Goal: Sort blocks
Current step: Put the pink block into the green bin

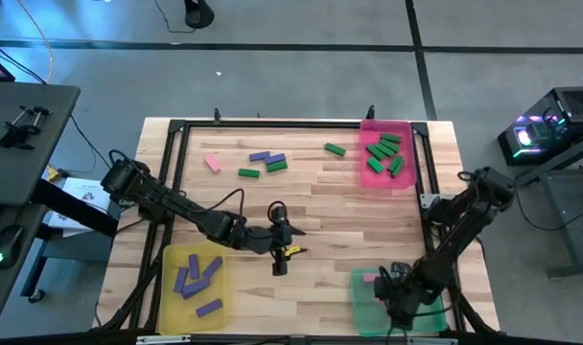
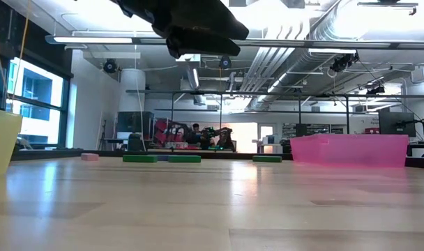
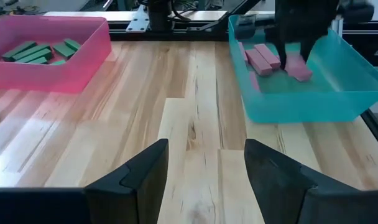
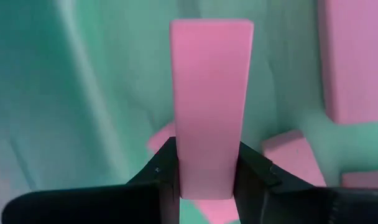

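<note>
My right gripper (image 4: 209,177) is shut on a pink block (image 4: 211,93) over the green tray (image 1: 361,287), which holds other pink blocks (image 3: 258,59). The left wrist view also shows it, reaching down into that tray (image 3: 301,37). My left gripper (image 3: 204,168) is open above bare wood at the table's middle (image 1: 280,257), touching nothing. Loose blocks lie flat on the far half: a pink one (image 1: 212,163), two purple ones (image 1: 268,157) and three green ones (image 1: 248,172), (image 1: 277,167), (image 1: 335,149). My right gripper pinches the pink block between its two fingers (image 4: 166,171), on the long sides near one end (image 4: 207,180). The block sticks out across the fingers, and its free end (image 4: 211,31) is over the green tray. Whether the block touches the tray floor, I cannot tell.
The pink tray (image 1: 407,129) at the far right corner holds several green blocks (image 1: 384,153). The yellow tray (image 1: 172,259) at the near left holds several purple blocks (image 1: 198,276). A black frame (image 1: 272,123) runs along the table's edges.
</note>
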Controlling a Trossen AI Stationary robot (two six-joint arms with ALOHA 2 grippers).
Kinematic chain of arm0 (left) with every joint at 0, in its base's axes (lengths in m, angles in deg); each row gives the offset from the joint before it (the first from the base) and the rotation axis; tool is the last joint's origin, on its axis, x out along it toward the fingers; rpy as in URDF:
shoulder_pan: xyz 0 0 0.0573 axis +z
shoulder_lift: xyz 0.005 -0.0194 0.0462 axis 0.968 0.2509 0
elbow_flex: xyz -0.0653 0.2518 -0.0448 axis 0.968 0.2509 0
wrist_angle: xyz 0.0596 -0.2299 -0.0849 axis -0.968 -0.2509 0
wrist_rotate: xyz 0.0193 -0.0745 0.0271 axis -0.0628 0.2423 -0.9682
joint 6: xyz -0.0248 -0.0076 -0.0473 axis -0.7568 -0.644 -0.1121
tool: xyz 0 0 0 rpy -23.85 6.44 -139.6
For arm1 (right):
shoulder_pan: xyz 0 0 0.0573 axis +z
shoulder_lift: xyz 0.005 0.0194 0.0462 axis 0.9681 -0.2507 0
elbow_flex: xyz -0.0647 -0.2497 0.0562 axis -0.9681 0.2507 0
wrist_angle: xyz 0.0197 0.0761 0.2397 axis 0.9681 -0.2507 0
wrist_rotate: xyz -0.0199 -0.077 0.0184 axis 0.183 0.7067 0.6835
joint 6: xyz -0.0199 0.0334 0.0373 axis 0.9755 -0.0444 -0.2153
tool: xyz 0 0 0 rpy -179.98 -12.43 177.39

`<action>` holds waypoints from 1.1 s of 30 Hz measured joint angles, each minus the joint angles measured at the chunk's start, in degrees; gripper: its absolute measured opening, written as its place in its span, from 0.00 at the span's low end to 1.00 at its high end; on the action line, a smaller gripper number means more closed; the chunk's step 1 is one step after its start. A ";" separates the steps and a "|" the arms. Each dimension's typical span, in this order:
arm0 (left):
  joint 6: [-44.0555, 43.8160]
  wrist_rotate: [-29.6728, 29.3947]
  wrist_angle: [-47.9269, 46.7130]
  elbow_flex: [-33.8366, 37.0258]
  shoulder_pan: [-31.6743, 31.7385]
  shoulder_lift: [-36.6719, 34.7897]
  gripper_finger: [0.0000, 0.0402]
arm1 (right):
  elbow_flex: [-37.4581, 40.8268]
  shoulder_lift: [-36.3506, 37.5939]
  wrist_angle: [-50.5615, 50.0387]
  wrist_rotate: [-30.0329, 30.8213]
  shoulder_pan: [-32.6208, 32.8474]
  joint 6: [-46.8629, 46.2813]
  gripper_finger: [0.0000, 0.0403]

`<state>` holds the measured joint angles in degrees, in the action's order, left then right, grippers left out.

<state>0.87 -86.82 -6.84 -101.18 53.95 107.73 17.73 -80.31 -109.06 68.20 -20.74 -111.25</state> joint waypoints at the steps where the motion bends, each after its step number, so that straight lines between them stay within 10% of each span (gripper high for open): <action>1: 0.00 0.00 -0.12 0.00 0.00 0.00 0.49 | 0.00 -0.84 0.31 -0.09 -0.35 -0.01 0.19; 24: -2.32 -2.71 -0.91 0.02 -0.02 -0.26 0.49 | -9.03 -1.76 -12.43 -1.56 -4.45 2.99 0.41; 33: -15.39 -8.64 -14.53 0.06 3.06 -6.36 0.49 | -18.34 3.59 -26.39 18.61 1.28 5.18 0.41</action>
<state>-14.52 -95.45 -21.37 -101.12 57.01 101.37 -0.60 -76.72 -135.45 86.81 -19.47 -106.08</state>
